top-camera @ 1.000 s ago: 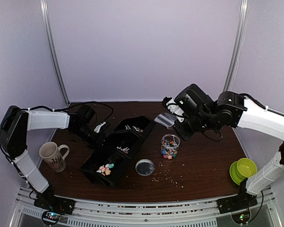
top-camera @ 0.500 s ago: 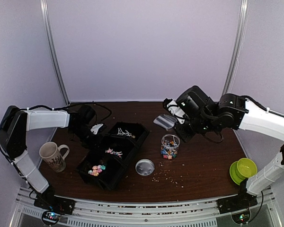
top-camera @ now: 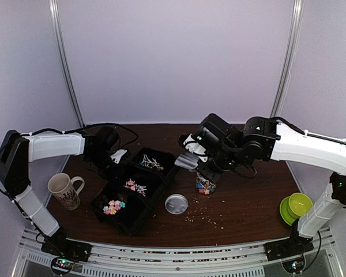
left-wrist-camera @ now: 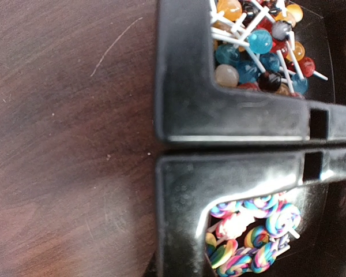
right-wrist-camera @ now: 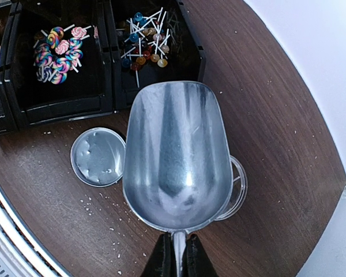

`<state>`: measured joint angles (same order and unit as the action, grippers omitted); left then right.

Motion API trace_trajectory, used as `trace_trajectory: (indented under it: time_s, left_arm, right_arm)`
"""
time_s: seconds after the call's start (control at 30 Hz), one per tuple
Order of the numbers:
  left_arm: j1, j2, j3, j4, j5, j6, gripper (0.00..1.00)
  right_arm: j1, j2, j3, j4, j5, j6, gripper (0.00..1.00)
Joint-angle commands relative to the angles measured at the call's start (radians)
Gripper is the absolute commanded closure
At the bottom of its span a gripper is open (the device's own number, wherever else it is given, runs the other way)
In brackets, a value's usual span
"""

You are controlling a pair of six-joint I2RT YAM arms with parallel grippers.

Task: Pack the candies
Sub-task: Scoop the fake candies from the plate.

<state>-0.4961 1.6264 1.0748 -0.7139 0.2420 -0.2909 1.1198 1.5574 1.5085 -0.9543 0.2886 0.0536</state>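
Observation:
The candies show as small multicoloured sweets in a clear jar (top-camera: 206,184) and in the near compartment (top-camera: 112,205) of a black three-part tray (top-camera: 139,218). My left gripper (top-camera: 116,157) sits at the tray's far-left rim (left-wrist-camera: 184,124), shut on its wall; its fingers are hidden in the wrist view. My right gripper (right-wrist-camera: 176,257) is shut on the handle of an empty metal scoop (right-wrist-camera: 176,156). The scoop (top-camera: 187,160) hangs over the jar, whose rim (right-wrist-camera: 237,184) peeks out beneath it.
The tray's other compartments hold ball lollipops (left-wrist-camera: 259,46) and swirl lollipops (left-wrist-camera: 254,236). The jar's lid (top-camera: 176,203) lies beside the tray. Pale crumbs (top-camera: 205,216) dot the table. A mug (top-camera: 65,190) stands front left, a green bowl (top-camera: 297,206) front right.
The tray has swung and slid left with my left gripper on it. My right gripper has carried the scoop left and down, from behind the jar to over it.

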Motion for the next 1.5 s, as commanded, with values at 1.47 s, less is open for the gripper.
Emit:
trace_trajectory:
  time_s: [1.47]
  left_arm:
    - [-0.146, -0.133, 0.061, 0.084, 0.08, 0.095, 1.0]
  right_arm:
    - [-0.028, 0.699, 0.682, -0.444, 0.078, -0.145, 1.0]
